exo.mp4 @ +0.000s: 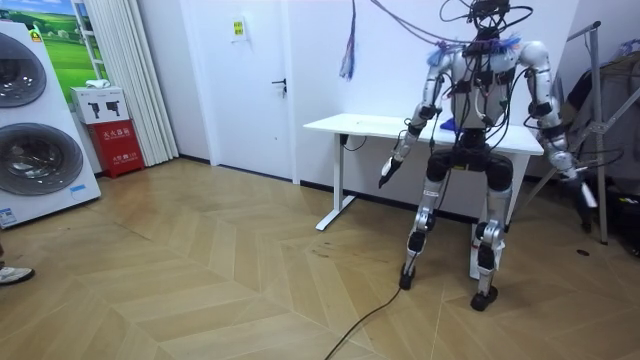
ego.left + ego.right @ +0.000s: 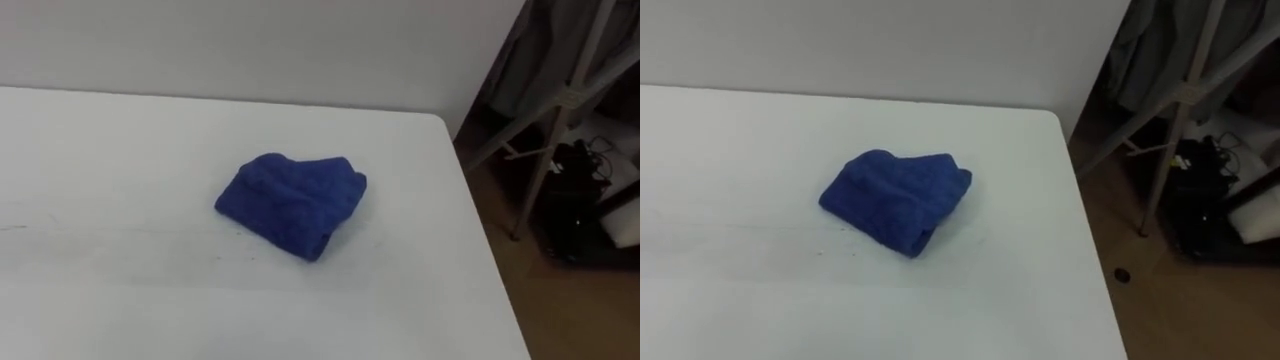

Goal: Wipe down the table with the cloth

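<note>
Looking down, we see one white rectangular table [image 2: 120, 290] and, farther in, one crumpled blue terry cloth [image 2: 292, 203] lying toward its right end. Our left hand [image 1: 386, 172] and right hand [image 1: 585, 190] hang below table height, well apart from the cloth; whether they are closed we cannot tell. Beyond the herringbone wood floor [image 1: 200, 280] stand two stacked washing machines [image 1: 40, 160] and one white door [image 1: 250, 80].

White wall [image 1: 250, 40] at far side, white door [image 1: 252, 90] with dark handle set in it. White table [image 1: 345, 124] against wall, right of door. Herringbone wood floor [image 1: 200, 270]. Far left: stacked washing machines [image 1: 35, 160], red cabinet [image 1: 120, 146], pale vertical blinds [image 1: 120, 60]. Right of table: grey metal rack [image 2: 555, 120], dark tangled gear [image 2: 580, 195] at its foot. Even indoor light.
</note>
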